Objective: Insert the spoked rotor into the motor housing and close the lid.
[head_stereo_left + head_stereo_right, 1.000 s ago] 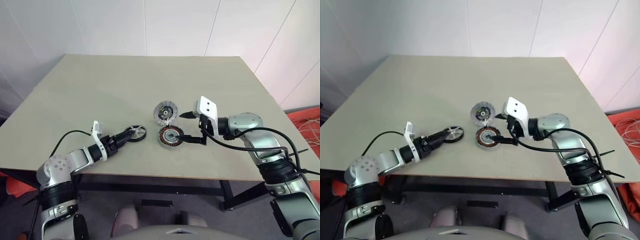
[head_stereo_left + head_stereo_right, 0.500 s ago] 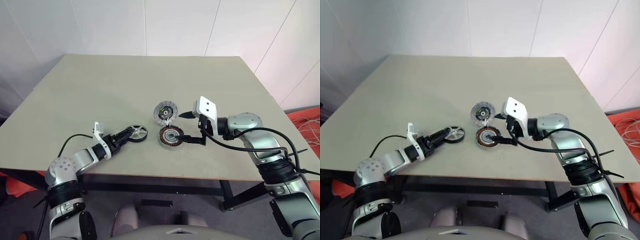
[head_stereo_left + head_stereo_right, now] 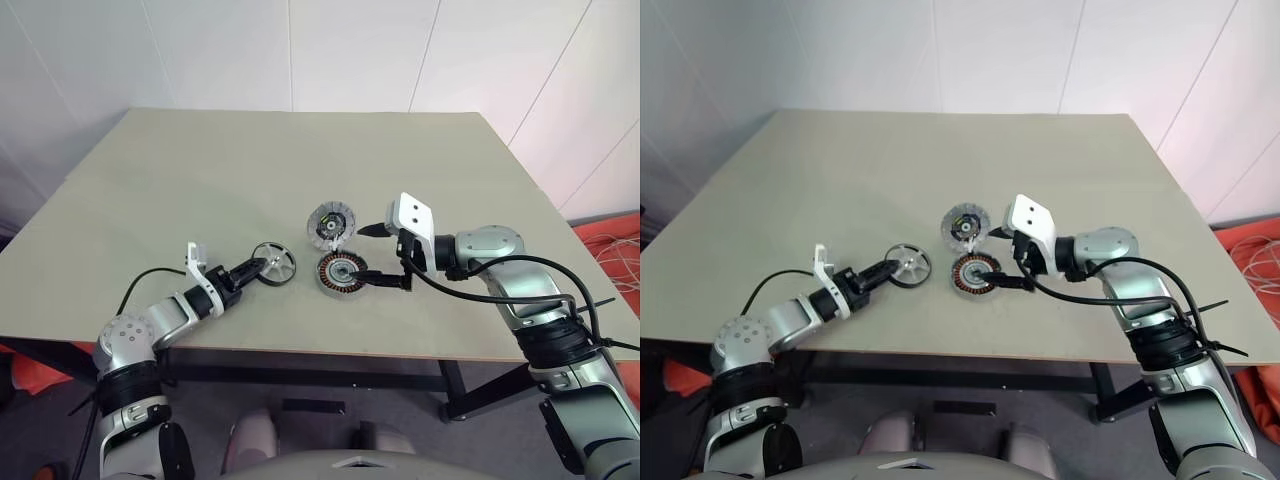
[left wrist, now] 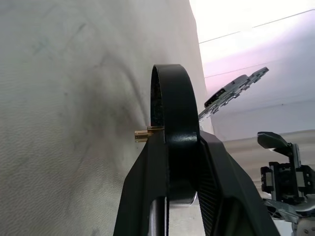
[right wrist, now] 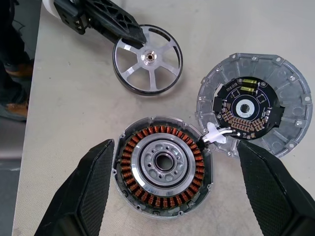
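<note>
The spoked rotor (image 3: pixel 274 264), black-rimmed with silver spokes, is held tilted only a little near the table's front left. My left gripper (image 3: pixel 257 267) is shut on it, and the left wrist view shows the black rim (image 4: pixel 172 98) pinched between the two fingers. The motor housing (image 3: pixel 341 273), with copper windings around a silver hub, lies flat to the rotor's right. The lid (image 3: pixel 331 224) rests just behind the housing with its circuit face (image 5: pixel 246 108) showing, joined to it by a white connector (image 5: pixel 216 133). My right gripper (image 3: pixel 384 255) is open at the housing's right side, its fingers (image 5: pixel 83 196) spread wide.
Everything sits on a beige table (image 3: pixel 200 170), whose front edge runs close below the parts. A black cable (image 3: pixel 150 275) loops from my left wrist. White walls stand behind the table.
My left gripper's fingers have come together on the rotor's rim, and the rotor has tipped from lying flat to a slight tilt. The right arm, housing and lid have not moved.
</note>
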Available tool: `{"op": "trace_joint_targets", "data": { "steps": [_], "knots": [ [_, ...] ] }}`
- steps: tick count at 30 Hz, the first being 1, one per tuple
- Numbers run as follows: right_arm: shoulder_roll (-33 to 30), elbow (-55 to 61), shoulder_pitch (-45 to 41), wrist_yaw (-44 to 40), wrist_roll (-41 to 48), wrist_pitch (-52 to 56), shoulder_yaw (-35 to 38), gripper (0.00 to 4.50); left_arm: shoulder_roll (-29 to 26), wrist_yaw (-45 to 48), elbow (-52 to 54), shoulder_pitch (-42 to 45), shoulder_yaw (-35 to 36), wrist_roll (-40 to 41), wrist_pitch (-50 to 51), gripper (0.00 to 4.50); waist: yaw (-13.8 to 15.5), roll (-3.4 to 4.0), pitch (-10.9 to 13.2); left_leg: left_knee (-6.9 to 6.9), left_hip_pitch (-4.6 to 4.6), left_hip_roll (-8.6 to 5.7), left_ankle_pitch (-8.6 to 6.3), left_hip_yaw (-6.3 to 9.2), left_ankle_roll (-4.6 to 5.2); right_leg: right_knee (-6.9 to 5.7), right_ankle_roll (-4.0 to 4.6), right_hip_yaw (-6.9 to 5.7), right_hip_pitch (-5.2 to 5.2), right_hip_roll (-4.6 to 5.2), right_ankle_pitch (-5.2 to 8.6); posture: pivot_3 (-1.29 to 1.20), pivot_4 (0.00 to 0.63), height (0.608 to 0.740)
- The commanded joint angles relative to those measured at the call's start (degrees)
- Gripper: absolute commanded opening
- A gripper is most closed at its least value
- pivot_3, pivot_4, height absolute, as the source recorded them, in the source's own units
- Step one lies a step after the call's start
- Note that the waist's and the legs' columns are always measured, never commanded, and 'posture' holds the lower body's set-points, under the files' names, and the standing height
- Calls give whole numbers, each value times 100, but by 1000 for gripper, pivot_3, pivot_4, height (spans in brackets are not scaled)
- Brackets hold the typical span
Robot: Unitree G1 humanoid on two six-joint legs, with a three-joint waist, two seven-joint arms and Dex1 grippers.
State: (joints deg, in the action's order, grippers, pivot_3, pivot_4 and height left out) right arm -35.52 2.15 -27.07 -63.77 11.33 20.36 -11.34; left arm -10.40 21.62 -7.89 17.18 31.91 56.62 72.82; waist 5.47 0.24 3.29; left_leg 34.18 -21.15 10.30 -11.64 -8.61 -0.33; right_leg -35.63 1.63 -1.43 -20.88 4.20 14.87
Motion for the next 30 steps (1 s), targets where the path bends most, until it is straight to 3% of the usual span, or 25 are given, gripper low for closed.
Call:
{"op": "trace_joint_targets", "data": {
  "steps": [1, 10, 20, 25, 30],
  "knots": [
    [-128, 239, 19, -9, 151, -49, 234, 4500, -360, 115, 472, 67, 92, 603, 484, 407, 1, -5, 3, -1, 0, 0, 0, 0, 0, 0, 0, 0, -1, 0, 0, 0, 0, 740],
    [-630, 520, 374, -211, 581, 225, 727, 4500, -1045, 251, 549, 132, 215, 1677, 1271, 407, 3, -5, 8, -1, 0, -5, 0, -1, 0, 1, 0, 1, 0, 0, 0, 0, 0, 740],
    [-1224, 530, 739, -359, 884, 386, 1287, 4500, -299, -391, 253, 739, -222, 2783, 1034, 407, 21, -9, 11, 0, 5, -7, 0, -2, 1, 4, -1, 1, 8, 2, 0, 0, 0, 740],
    [-1160, 591, 714, -279, 890, 409, 1232, 4500, 127, -629, -408, 1131, -473, 2664, 676, 407, 12, -10, 11, 0, 4, -7, 1, -2, 1, 2, -1, 1, 6, 0, 0, 0, 0, 740],
    [-1122, 623, 706, -213, 910, 406, 1204, 4500, 208, -683, -1156, 1353, -615, 2348, 461, 407, 13, -10, 11, 1, 1, -10, 1, -1, 3, 7, -2, 1, 6, 1, 0, 0, 0, 740]
  ]
}}
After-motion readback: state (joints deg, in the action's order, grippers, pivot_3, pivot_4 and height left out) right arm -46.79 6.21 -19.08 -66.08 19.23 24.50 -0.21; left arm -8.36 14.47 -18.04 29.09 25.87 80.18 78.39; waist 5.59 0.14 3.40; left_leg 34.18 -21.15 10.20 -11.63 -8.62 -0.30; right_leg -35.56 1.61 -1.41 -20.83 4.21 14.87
